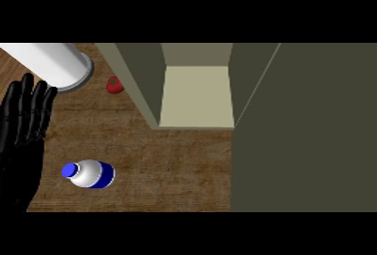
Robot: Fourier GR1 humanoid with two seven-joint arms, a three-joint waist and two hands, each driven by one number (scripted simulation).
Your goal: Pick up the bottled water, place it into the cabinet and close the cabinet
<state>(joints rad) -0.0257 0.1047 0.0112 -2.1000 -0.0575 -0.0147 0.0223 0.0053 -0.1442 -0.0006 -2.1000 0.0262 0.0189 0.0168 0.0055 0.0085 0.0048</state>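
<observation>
So there's just one camera here, the head view, sitting up high and looking almost straight down onto the wooden counter (147,149). It's fairly close in: the frame takes in only a patch of counter plus the open cabinet (195,94), which fills the 12 to 3 o'clock side. You're seeing the bottled water (90,174) cap-on from above, down around 8 o'clock. The left hand (22,134) pokes in along the 9 o'clock edge. No second view to compare overlap with.
</observation>
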